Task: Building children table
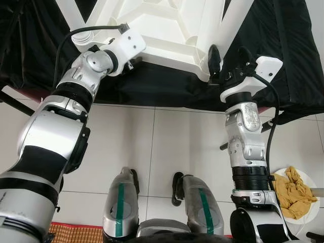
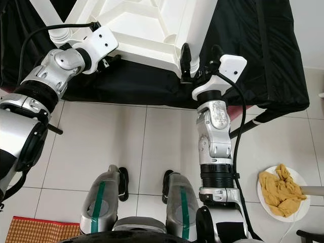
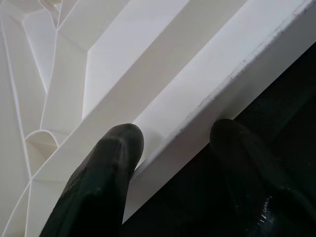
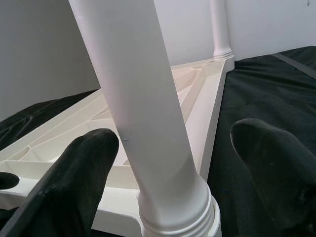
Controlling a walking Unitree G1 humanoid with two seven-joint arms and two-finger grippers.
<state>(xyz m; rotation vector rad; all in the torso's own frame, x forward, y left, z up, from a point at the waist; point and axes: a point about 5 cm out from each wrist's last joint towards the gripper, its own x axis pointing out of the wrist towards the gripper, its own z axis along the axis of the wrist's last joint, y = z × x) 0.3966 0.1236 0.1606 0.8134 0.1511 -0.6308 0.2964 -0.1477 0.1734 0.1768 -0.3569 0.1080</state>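
A white plastic children's table lies upside down on a black cloth, its legs pointing up. My left gripper sits at the table's near rim, one finger inside the rim and one outside, open around it. My right gripper is at the near right corner, where a white leg stands in its socket. Its fingers stand open on either side of that leg, with a gap on one side. Another leg rises at the far corner.
The black cloth hangs over the edge of a low surface above a pale tiled floor. A white plate with a yellow cloth lies on the floor at my right. A woven mat lies by my left foot.
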